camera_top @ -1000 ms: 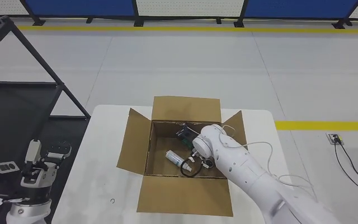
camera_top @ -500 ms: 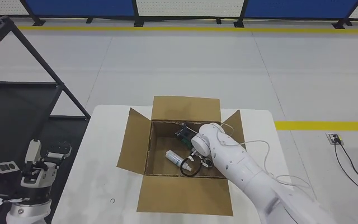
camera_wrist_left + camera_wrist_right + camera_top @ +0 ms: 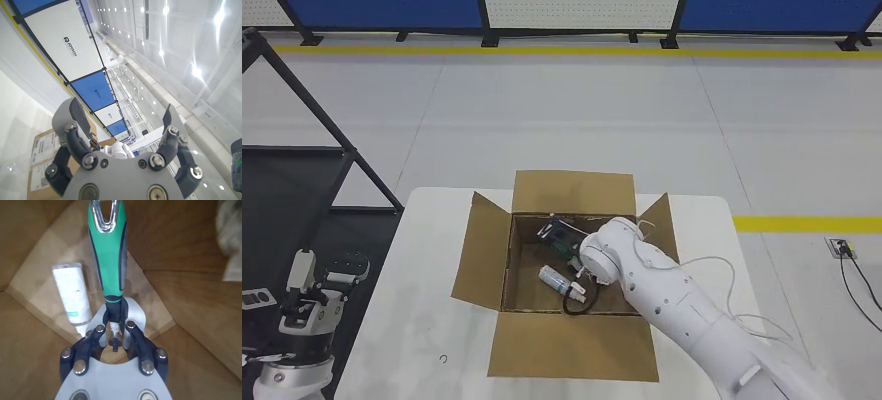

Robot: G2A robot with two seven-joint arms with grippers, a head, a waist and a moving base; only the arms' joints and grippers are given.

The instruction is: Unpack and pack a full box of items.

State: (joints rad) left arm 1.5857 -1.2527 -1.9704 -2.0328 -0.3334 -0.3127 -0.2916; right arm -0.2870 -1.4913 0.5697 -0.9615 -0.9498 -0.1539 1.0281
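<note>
Left gripper [image 3: 122, 109]: well left of the open brown cardboard box [image 3: 574, 193], pointing up at the ceiling. Fingers spread wide, nothing between them.

White cylindrical tube [image 3: 70, 294]: lying flat on the box floor, left of centre, just beside the tool and not touching it.

Green-and-grey rubber-grip hand tool with a chrome loop at its far end [image 3: 109, 262]: inside the box, toward the back wall. I can't tell whether it's clear of the floor.

Right gripper [image 3: 114, 315]: fingers closed tight on the tool's narrow black neck, with the whole handle sticking out past the tips.

Right arm pose: comes in over the box's right-front side, wrist bent down into the box, gripper aimed at the back-left.

Handling, as I judge it:
- The tool is rigid, fairly light, and not fragile.
- The rubber handle is grippy, but the neck is thin.
- Holding at the neck leaves a long lever, so the tool may swing or pivot when moved.
- The fat middle of the handle would be a steadier place to hold.
- Watch for the chrome end catching the box wall.
</note>
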